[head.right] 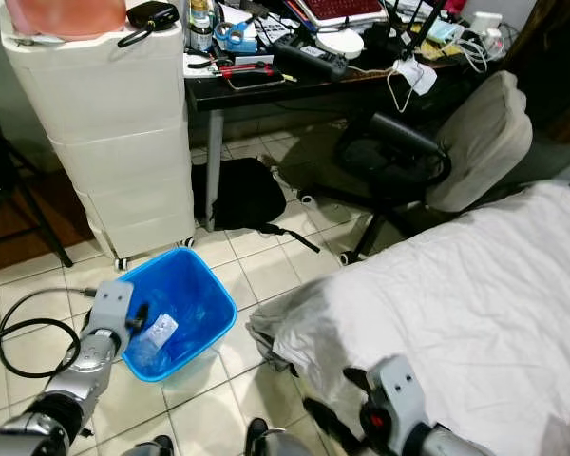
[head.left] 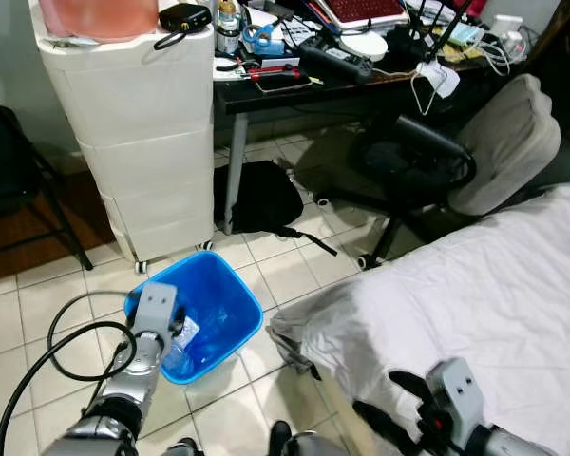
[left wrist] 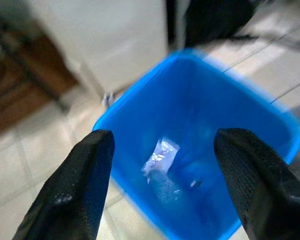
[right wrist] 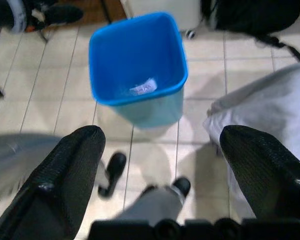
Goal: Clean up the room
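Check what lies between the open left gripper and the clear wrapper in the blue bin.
Nothing: the left gripper hangs open over the blue bin, and the left wrist view looks straight down to the wrapper.

Silver metal left arm [head.left: 133,366], ribbed at the wrist, trailing a looped black cable [head.left: 52,353]. Matching silver right arm [head.left: 465,404]. Long black textured fingers [left wrist: 77,187] on each gripper.
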You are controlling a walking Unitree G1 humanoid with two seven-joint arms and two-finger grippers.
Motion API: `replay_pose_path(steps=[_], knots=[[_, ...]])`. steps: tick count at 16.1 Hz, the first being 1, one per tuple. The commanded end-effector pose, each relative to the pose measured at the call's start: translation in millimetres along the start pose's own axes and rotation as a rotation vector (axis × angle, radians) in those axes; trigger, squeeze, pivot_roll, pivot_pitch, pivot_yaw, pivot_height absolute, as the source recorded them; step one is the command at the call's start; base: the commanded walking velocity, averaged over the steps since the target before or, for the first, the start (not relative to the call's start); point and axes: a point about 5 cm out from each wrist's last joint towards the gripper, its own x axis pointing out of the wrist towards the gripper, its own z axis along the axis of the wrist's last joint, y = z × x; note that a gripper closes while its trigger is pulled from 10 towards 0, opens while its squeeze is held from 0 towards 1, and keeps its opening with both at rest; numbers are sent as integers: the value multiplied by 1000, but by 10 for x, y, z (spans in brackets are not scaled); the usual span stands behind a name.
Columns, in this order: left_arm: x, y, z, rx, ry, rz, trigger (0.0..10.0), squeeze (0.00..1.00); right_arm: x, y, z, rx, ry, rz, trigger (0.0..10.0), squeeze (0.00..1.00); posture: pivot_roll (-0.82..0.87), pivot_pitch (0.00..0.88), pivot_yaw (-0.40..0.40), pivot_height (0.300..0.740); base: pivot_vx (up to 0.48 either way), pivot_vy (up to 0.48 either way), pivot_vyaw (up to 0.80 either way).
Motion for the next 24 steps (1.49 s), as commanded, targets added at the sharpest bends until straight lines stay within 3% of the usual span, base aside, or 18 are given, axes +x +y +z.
replay_pose_path(steps=[1, 4, 6, 10, 12, 15, 19, 20, 22, 24], knots=[[-66, -120, -66, 1, -33, -61, 10000, 0, 21, -57, -67, 10, 15, -41, 10000, 0, -153, 236, -138, 740, 0, 0, 0], [-285, -160, 36, -64, -219, -76, 10000, 0, 262, -166, -7, 39, -74, -117, 10000, 0, -28, 109, -83, 740, 0, 0, 0], [-534, -311, 422, -117, -388, -121, 10000, 0, 463, -347, 167, 42, -200, -261, 10000, 0, 65, 0, -44, 740, 0, 0, 0], [-775, -480, 825, -46, -547, -170, 10000, 0, 497, -596, 442, 27, -388, -470, 10000, 0, 80, 0, -27, 740, 0, 0, 0], [-739, -528, 804, 0, -537, -145, 10000, 0, 576, -613, 339, 19, -373, -458, 10000, 0, 57, 0, -32, 740, 0, 0, 0], [-644, -518, 652, -44, -432, -97, 10000, 0, 664, -596, 273, 27, -342, -448, 10000, 0, 36, 0, -36, 740, 0, -320, -521], [-611, -581, 463, -55, -339, -150, 10000, 0, 660, -578, 197, -17, -323, -428, 10000, 0, 9, 0, -21, 740, 0, -120, -780], [-591, -560, 397, -32, -313, -126, 10000, 0, 605, -625, 199, 3, -359, -486, 10000, 0, 5, 0, -18, 740, 0, 0, -769], [-564, -505, 302, -171, -239, -76, 10000, 0, 544, -714, 201, 25, -380, -569, 10000, 0, 0, 0, -5, 740, 0, 0, -753], [-555, -446, 266, -184, -216, -44, 10000, 0, 533, -742, 174, 40, -382, -609, 10000, 0, -5, 0, 13, 740, 0, 0, -750]])
